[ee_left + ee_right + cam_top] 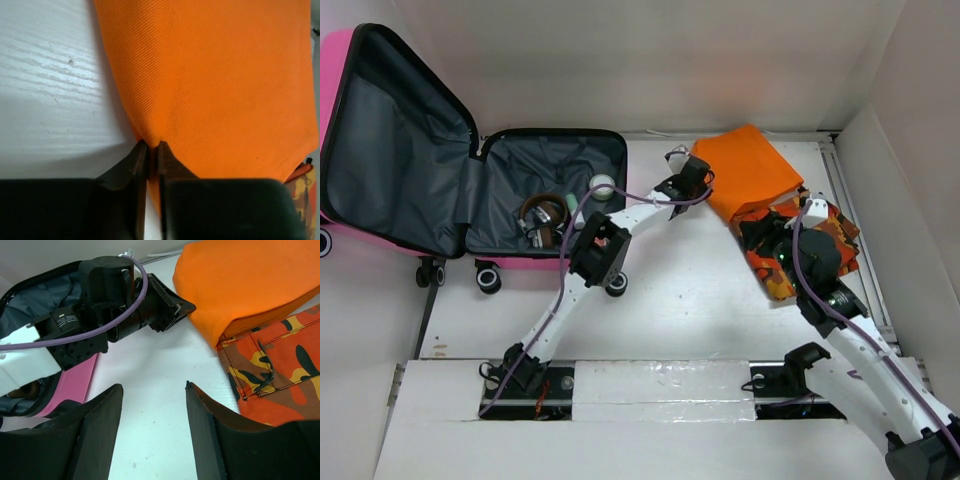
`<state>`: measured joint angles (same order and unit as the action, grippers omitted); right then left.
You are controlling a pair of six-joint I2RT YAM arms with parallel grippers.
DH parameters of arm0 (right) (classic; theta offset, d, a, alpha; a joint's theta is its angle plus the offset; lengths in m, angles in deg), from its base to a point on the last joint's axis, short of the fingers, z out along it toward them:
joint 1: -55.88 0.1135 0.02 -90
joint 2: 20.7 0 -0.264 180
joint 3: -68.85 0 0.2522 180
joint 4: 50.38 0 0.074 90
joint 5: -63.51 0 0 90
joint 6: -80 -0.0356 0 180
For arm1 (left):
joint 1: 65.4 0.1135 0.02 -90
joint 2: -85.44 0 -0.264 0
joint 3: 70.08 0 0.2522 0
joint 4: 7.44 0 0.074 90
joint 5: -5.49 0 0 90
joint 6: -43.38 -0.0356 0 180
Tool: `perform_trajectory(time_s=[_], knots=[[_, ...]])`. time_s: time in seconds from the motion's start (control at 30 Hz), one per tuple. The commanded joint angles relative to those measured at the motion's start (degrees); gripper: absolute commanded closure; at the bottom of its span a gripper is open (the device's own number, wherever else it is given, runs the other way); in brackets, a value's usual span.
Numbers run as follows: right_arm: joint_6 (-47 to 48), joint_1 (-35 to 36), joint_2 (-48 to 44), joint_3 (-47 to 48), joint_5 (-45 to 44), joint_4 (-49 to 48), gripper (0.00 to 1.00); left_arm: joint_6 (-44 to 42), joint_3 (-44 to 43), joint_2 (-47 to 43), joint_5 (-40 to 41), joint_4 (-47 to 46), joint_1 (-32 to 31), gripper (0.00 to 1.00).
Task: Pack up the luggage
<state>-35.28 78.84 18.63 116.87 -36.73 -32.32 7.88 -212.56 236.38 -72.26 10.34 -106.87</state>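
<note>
While pinching folded orange cloth (215,75) in left gripper (150,145), perhaps thinly, needed slow lift into hot-pink hard-shell luggage (400,150); right gripper (154,387) agape, empty.

— What surrounds the tabletop (700,290)?
— A plain white wall (650,60) stands behind it, and a second white panel (915,200) rises along its right edge (both matte).
— And the surface itself?
— White, with faint wood grain and soft shadows under bright, even light. A glossy white board (660,385) runs along its near edge.
</note>
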Motion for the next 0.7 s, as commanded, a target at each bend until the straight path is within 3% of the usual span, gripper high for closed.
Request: perform_trajectory(time_s=[0.0, 0.1, 0.33, 0.37, 0.4, 0.57, 0.67], knots=[[0.49, 0.42, -0.22, 0.28, 1.54, -2.80, 0.41, 2.88, 1.28, 0.16, -3.73, -1.46, 3.24, 1.00], [0.49, 0.42, -1.27, -0.25, 2.15, -2.80, 0.41, 0.71, 7.33, -5.72, -0.23, -2.87, 3.86, 1.00], [1.01, 0.42, 0.22, -0.25, 6.01, -4.03, 0.41, -1.15, 31.67, -22.51, 5.85, -13.22, 4.47, 1.00], [1.02, 0.42, 0.83, -0.25, 6.02, -4.03, 0.41, -1.67, 35.18, -23.39, 5.07, -13.94, 4.47, 0.96], [1.02, 0.42, 0.83, -0.25, 6.02, -4.03, 0.41, -1.68, 36.52, -24.10, 4.54, -13.94, 4.47, 0.76], [1.02, 0.42, 0.83, -0.25, 6.63, -4.03, 0.41, -1.15, 43.03, -27.44, 3.05, -14.56, 3.94, 0.25], [1.02, 0.42, 0.83, -0.25, 5.68, -4.56, 0.41, -1.67, 40.94, -25.36, 0.94, -13.52, 3.94, 0.22]])
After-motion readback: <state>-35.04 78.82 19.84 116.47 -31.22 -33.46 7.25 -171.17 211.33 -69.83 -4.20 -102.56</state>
